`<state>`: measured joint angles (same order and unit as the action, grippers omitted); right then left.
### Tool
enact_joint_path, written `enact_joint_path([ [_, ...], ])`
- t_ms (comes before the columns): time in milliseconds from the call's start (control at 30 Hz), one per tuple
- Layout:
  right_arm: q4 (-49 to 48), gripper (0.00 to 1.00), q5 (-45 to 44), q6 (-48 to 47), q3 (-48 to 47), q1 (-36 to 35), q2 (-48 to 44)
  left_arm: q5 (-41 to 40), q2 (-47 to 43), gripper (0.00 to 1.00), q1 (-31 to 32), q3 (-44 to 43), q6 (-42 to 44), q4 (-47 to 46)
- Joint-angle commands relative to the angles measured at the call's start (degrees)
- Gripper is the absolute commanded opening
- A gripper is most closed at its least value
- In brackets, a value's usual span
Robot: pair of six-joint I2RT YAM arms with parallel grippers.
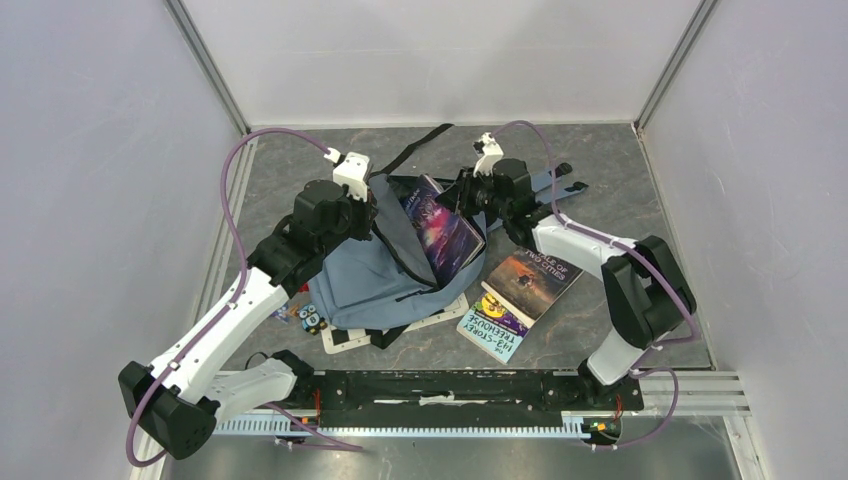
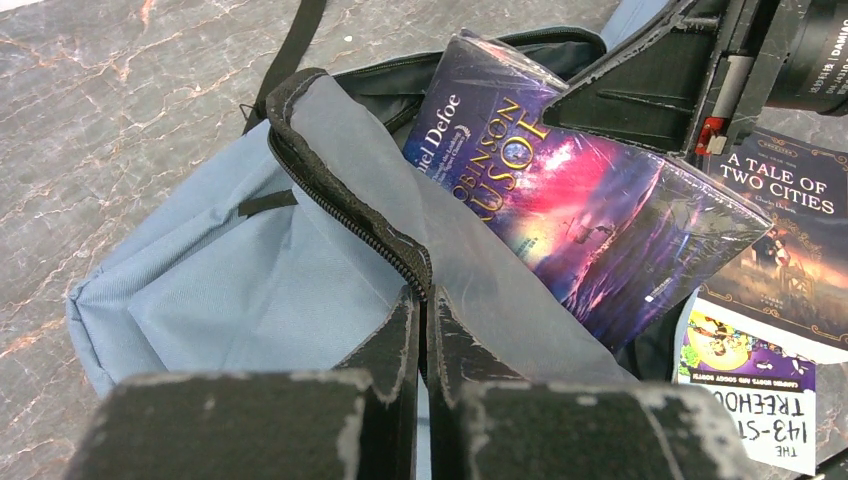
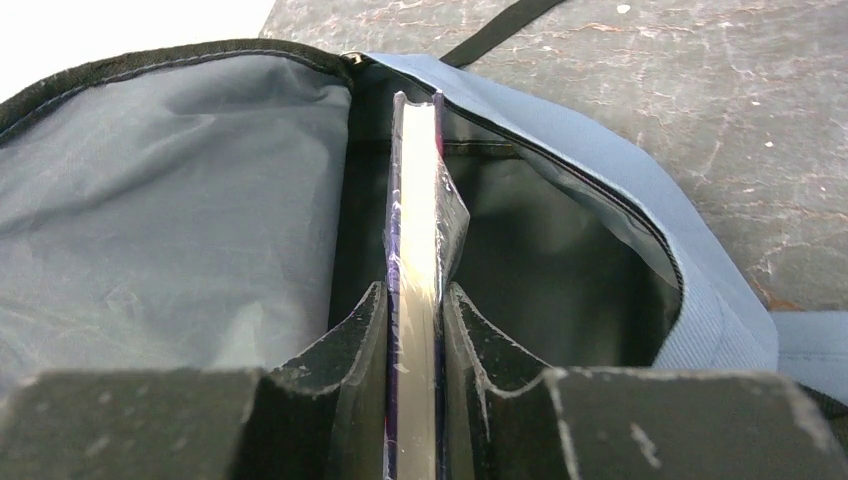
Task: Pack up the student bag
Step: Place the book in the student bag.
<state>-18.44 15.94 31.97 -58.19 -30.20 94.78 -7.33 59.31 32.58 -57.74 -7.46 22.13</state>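
Observation:
The grey-blue student bag (image 1: 385, 275) lies in the middle of the table with its mouth open toward the back. My left gripper (image 2: 424, 300) is shut on the bag's zip edge (image 2: 350, 215) and holds the flap up. My right gripper (image 3: 413, 300) is shut on a purple Robinson Crusoe book (image 2: 570, 215), edge-on in the right wrist view (image 3: 413, 230). The book stands partly inside the bag's opening, over the grey lining (image 3: 170, 200). In the top view the right gripper (image 1: 462, 195) is at the book's upper corner (image 1: 440, 225).
Two books lie right of the bag: A Tale of Two Cities (image 1: 537, 278) and a Treehouse book (image 1: 492, 325). A white board (image 1: 350, 338) sticks out under the bag. Small owl-like items (image 1: 311, 319) lie at its left. A black strap trails behind.

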Motion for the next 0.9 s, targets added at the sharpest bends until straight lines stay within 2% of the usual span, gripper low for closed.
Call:
enact_joint_path([
  [0, 4.7, 0.17, 6.4, -6.5, -4.4, -0.1, 1.8, 0.7, -1.0, 0.02, -0.3, -0.6, -1.1, -4.1],
  [133, 8.2, 0.27, 12.8, -8.2, -6.1, -0.1, 4.4, 0.5, -0.9, 0.02, -0.2, -0.5, -1.1, -4.1],
  [333, 15.9, 0.45, 16.5, -13.0, -8.2, -0.1, 6.2, 0.3, -0.9, 0.02, -0.2, -0.5, -1.1, -4.1],
  [367, 17.3, 0.45, 16.9, -14.0, -8.9, -0.1, 6.6, 0.4, -0.9, 0.02, -0.2, -0.5, -1.1, -4.1],
  [467, 18.3, 0.31, 18.2, -15.2, -9.0, -0.1, 6.5, 0.3, -0.9, 0.02, -0.2, -0.5, -1.1, -4.2],
  [533, 16.8, 0.32, 22.5, -14.1, -8.7, -0.1, 6.8, 0.3, -0.9, 0.02, -0.2, -0.5, -1.1, -4.1],
  [633, 17.0, 0.44, 27.0, -13.3, -9.8, -0.1, 8.6, 0.1, -0.9, 0.02, -0.2, -0.5, -1.1, -4.0],
  [733, 21.2, 0.49, 22.0, -15.8, -9.4, -0.2, 8.1, -0.2, -0.8, 0.02, -0.2, -0.5, -1.0, -4.0],
  [867, 21.6, 0.67, 15.9, -16.8, -4.8, -0.2, 4.2, 0.1, -1.1, 0.02, -0.2, -0.4, -1.0, -4.2],
])
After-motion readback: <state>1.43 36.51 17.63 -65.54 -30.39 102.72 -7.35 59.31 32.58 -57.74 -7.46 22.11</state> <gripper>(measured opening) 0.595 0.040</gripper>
